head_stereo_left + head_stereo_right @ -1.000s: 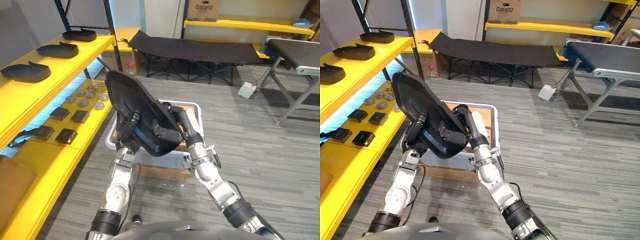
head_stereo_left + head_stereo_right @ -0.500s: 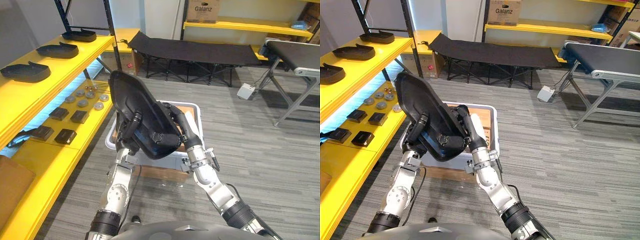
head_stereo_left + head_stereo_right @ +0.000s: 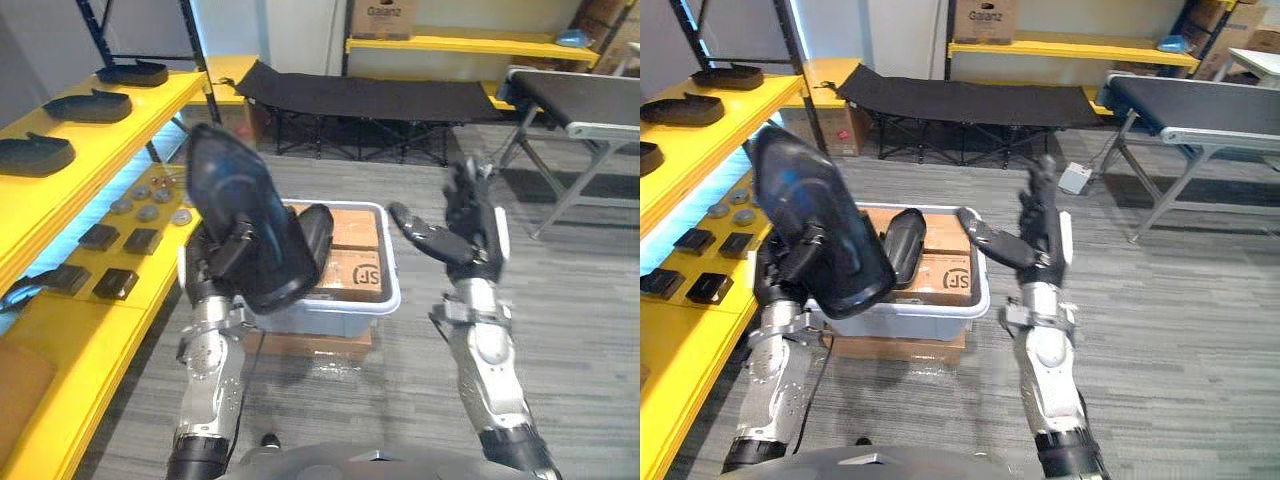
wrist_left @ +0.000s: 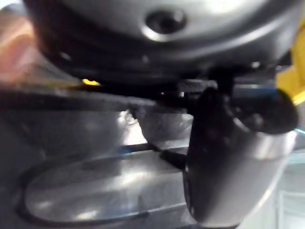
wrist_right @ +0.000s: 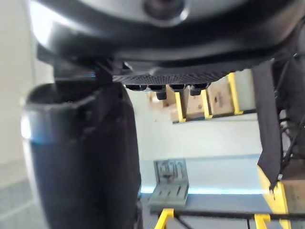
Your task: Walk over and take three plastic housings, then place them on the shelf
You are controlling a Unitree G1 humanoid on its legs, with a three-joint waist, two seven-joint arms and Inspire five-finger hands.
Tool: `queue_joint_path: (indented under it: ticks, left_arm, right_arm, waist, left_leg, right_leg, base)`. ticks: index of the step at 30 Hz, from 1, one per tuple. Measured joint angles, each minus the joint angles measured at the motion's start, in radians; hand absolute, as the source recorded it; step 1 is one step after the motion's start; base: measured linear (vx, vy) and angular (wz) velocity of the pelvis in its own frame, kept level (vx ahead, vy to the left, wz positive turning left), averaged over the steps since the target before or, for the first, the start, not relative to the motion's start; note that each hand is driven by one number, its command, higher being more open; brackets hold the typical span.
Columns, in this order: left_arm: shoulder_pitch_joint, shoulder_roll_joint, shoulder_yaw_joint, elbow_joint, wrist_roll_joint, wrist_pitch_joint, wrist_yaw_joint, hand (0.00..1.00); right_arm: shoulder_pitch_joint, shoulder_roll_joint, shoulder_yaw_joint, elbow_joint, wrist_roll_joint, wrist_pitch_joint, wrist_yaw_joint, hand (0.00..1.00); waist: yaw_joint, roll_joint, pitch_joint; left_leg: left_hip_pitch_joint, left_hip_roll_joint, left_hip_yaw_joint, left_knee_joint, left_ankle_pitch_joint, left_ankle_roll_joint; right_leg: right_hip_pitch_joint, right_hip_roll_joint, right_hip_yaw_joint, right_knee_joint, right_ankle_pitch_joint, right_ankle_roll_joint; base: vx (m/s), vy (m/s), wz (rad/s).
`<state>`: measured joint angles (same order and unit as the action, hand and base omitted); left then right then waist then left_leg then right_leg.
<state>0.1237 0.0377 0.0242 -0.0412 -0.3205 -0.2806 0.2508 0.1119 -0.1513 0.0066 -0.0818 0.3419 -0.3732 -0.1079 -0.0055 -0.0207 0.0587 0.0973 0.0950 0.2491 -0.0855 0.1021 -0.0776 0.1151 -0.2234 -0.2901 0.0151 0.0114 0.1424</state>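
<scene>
Plastic housing point(image 3: 238, 195) gripped in left hand point(image 3: 222, 262) — right hand point(image 3: 468, 243) apart, fingers spread.

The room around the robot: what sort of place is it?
Probably a workshop or small factory storeroom: yellow shelves hold black plastic housings and small parts, a belt conveyor stands at the far right, and a grey tote holds cardboard boxes.

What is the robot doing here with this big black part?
The robot's left hand grips a large black plastic housing, held up over a pale plastic bin. A second black housing leans inside the bin. The right hand is open, raised beside the bin, holding nothing. Three similar housings lie on the yellow shelf.
</scene>
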Motion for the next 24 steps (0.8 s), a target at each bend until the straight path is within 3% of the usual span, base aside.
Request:
queue_joint_path:
  ticks: [2, 6, 9, 12, 15, 20, 22, 24]
  left_arm:
    - [0.004, -0.002, 0.032, -0.019, 0.046, -0.025, 0.02, 0.0]
    - [0.004, 0.0, 0.074, -0.053, 0.143, -0.049, 0.082, 0.0]
    - [0.004, -0.002, 0.074, -0.064, 0.247, -0.049, 0.137, 0.0]
    - [0.004, -0.003, 0.08, -0.113, 0.255, -0.049, 0.153, 0.0]
    - [0.005, -0.011, 0.08, -0.144, 0.255, -0.049, 0.154, 0.0]
    - [0.031, -0.036, 0.073, -0.256, 0.256, -0.043, 0.151, 0.0]
    - [0.066, -0.038, 0.081, -0.299, 0.255, -0.024, 0.153, 0.0]
    - [0.11, -0.039, 0.113, -0.326, 0.254, -0.015, 0.156, 0.0]
  right_arm:
    - [0.056, 0.02, -0.085, 0.0, 0.071, 0.0, 0.038, 1.0]
    - [0.089, 0.043, -0.243, 0.0, 0.194, -0.01, 0.096, 1.0]
    - [0.132, 0.056, -0.298, 0.0, 0.202, -0.047, 0.096, 1.0]
    - [0.165, 0.094, -0.323, -0.005, 0.219, -0.055, 0.096, 1.0]
    - [0.178, 0.119, -0.318, -0.005, 0.218, -0.046, 0.096, 1.0]
    - [0.173, 0.132, -0.233, 0.001, 0.238, 0.03, 0.071, 1.0]
    - [0.153, 0.131, -0.166, 0.035, 0.253, 0.06, 0.068, 1.0]
    - [0.11, 0.128, -0.109, 0.067, 0.243, 0.083, 0.067, 1.0]
  waist:
    - [-0.005, 0.002, -0.001]
    - [-0.054, 0.01, -0.003]
    - [-0.076, 0.012, -0.002]
    - [-0.086, 0.02, -0.002]
    - [-0.084, 0.037, -0.001]
    - [-0.069, 0.053, -0.002]
    - [-0.027, 0.057, 0.0]
    - [-0.006, 0.058, 0.003]
  left_leg:
    - [0.019, 0.004, 0.026, 0.0, -0.008, -0.005]
    - [0.037, 0.005, 0.068, -0.003, -0.021, -0.007]
    - [0.049, 0.008, 0.082, -0.003, -0.027, -0.011]
    - [0.05, 0.016, 0.086, -0.003, -0.036, -0.019]
    - [0.047, 0.018, 0.078, -0.003, -0.036, -0.02]
    - [-0.014, 0.017, -0.01, -0.002, -0.015, -0.017]
    - [-0.022, 0.016, -0.048, 0.0, -0.008, -0.013]
    - [-0.025, 0.012, -0.072, 0.0, -0.008, -0.013]
  right_leg:
    - [0.0, 0.003, 0.029, 0.0, 0.0, 0.0]
    - [-0.009, 0.005, 0.077, 0.0, 0.0, -0.002]
    - [-0.009, 0.008, 0.089, 0.0, 0.0, -0.002]
    - [-0.009, 0.016, 0.093, 0.0, -0.001, -0.003]
    - [-0.005, 0.017, 0.083, -0.001, -0.004, -0.006]
    - [0.002, 0.017, -0.01, -0.017, -0.005, -0.006]
    - [0.015, 0.018, -0.049, -0.018, -0.007, -0.002]
    - [0.033, 0.018, -0.076, -0.026, -0.011, 0.001]
  base:
    - [0.02, 0.015, -0.39]
    - [-0.01, 0.019, -0.35]
    - [-0.01, 0.011, -0.15]
    - [0.0, -0.005, -0.06]
    - [0.01, -0.005, 0.08]
    - [0.02, -0.023, 0.5]
    - [0.04, -0.029, 0.47]
    - [0.04, -0.018, 0.37]
